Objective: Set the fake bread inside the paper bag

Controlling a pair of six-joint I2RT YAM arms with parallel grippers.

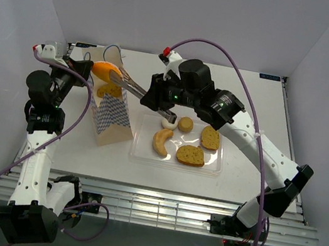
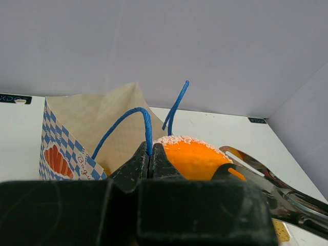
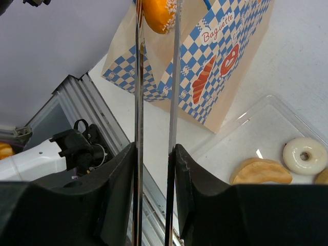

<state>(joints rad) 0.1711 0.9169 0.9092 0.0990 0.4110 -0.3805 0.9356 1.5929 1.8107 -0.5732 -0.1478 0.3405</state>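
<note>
The paper bag (image 1: 112, 120) stands upright left of centre, with blue-and-white chequered sides (image 3: 205, 66). My left gripper (image 1: 84, 69) is shut on its blue cord handle (image 2: 147, 128) and holds the mouth open. My right gripper (image 1: 153, 95) is shut on metal tongs (image 1: 130, 84). The tongs (image 3: 174, 77) pinch a glossy orange oval roll (image 1: 103, 70) just above the bag's opening. The roll also shows in the left wrist view (image 2: 192, 156) and the right wrist view (image 3: 160, 13). A brown piece (image 1: 110, 90) lies inside the bag.
A clear plastic tray (image 1: 214, 169) lies right of the bag. It holds a pale crescent (image 1: 162, 142), two toast slices (image 1: 190, 155), a small bun (image 1: 185, 124) and a white ring (image 1: 168, 124). White walls close in the back and both sides.
</note>
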